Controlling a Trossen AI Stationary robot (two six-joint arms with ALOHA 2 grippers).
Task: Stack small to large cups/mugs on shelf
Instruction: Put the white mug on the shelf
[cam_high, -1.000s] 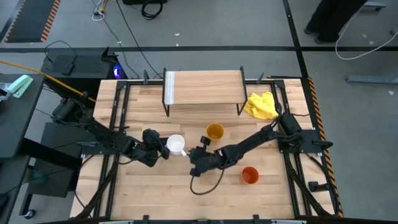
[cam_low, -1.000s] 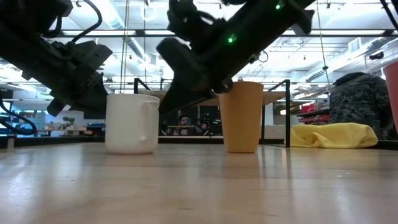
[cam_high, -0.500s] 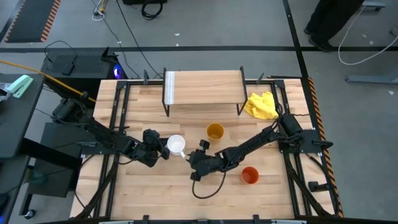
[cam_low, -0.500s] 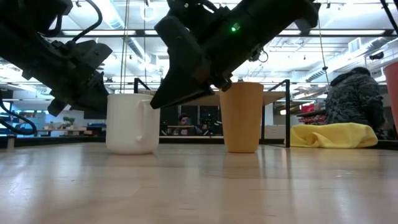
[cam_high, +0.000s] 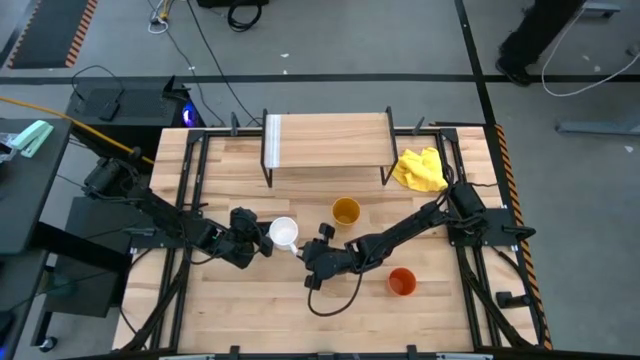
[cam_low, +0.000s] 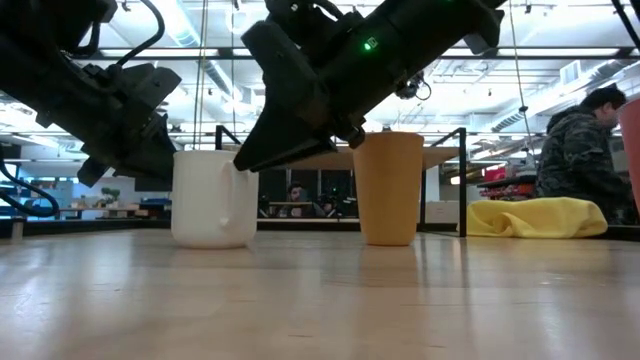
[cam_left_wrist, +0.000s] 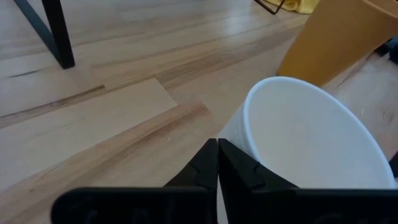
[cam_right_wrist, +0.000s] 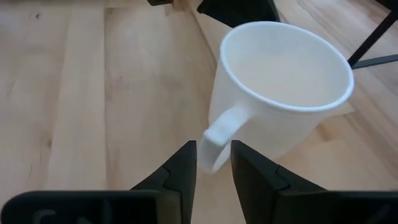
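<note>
The white mug (cam_high: 284, 233) stands upright on the table, its handle (cam_right_wrist: 219, 134) pointing toward the table's right. My left gripper (cam_high: 263, 241) is shut, its tips by the mug's left wall (cam_left_wrist: 233, 127). My right gripper (cam_right_wrist: 212, 157) is part open and slants down, one finger on each side of the handle's upper part. The yellow-orange cup (cam_high: 345, 212) stands behind the right arm. The orange-red cup (cam_high: 401, 282) stands near the table's right front. The shelf (cam_high: 325, 140) stands on black legs at the far side. My left gripper's shut fingertips (cam_left_wrist: 239, 165) slant down against the mug's outer wall, on the side away from the handle, coming from the table's left. My right gripper's fingers (cam_right_wrist: 185, 163) flank the handle closely; whether they touch it I cannot tell.
A yellow cloth (cam_high: 420, 168) lies right of the shelf. A white strip (cam_high: 272, 140) lies on the shelf's left end. The shelf's black legs (cam_left_wrist: 53, 34) stand beyond the mug. Bare tabletop (cam_high: 260, 310) stretches along the near edge. A person (cam_low: 585, 150) sits in the room behind.
My right gripper has moved only a little at the white mug, and its fingers stand about the handle. The mug and my left gripper have stayed put.
</note>
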